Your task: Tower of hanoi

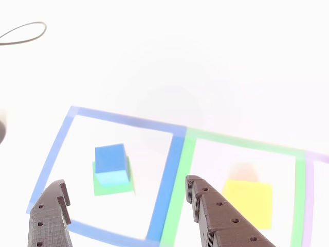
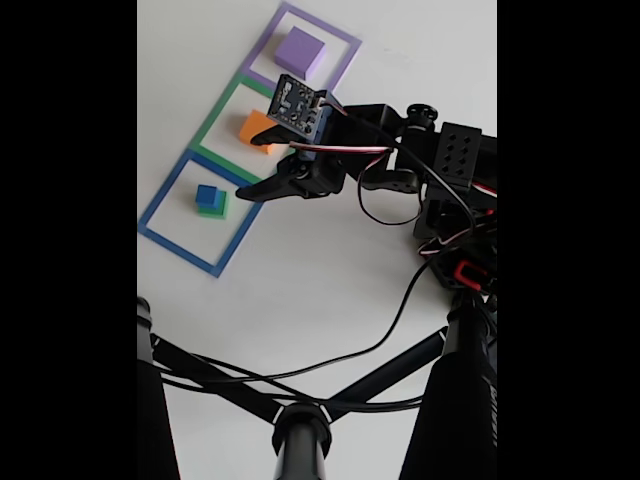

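Observation:
A small blue cube (image 1: 110, 157) (image 2: 206, 194) sits on top of a wider green block (image 1: 114, 185) (image 2: 214, 209) inside the blue tape square. A yellow block (image 1: 248, 201), which looks orange in the fixed view (image 2: 256, 127), lies in the green tape square. A purple block (image 2: 301, 50) lies in the purple tape square. My gripper (image 1: 125, 181) (image 2: 254, 172) hovers open above the table, close to the blue-on-green stack and between it and the yellow block. Nothing is between its dark fingers (image 1: 218, 216).
Three tape squares lie in a row: blue (image 2: 160, 238), green (image 2: 215, 112) and purple (image 2: 345, 40). The arm's base and cables (image 2: 455, 190) stand to the right in the fixed view. Black stand legs (image 2: 300, 435) cross the bottom. A cable loop (image 1: 23, 32) lies far left.

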You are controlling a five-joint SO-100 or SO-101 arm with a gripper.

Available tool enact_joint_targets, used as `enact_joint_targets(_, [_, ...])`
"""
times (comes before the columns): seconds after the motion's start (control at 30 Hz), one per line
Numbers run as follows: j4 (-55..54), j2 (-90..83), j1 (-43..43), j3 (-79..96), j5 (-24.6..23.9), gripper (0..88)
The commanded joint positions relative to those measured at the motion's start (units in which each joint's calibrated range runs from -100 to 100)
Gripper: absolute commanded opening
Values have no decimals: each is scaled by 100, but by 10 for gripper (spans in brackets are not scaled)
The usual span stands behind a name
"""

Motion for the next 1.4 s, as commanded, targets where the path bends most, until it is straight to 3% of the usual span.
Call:
enact_joint_targets(0.0, [-1908, 500, -29, 665, 0, 273])
enact_joint_targets(0.3, [-4628, 2317, -182, 1265, 0, 295])
enact_joint_targets(0.7, [-7454, 4933, -307, 938, 0, 293])
enact_joint_targets(1.37, [-9009, 7226, -441, -217, 0, 290])
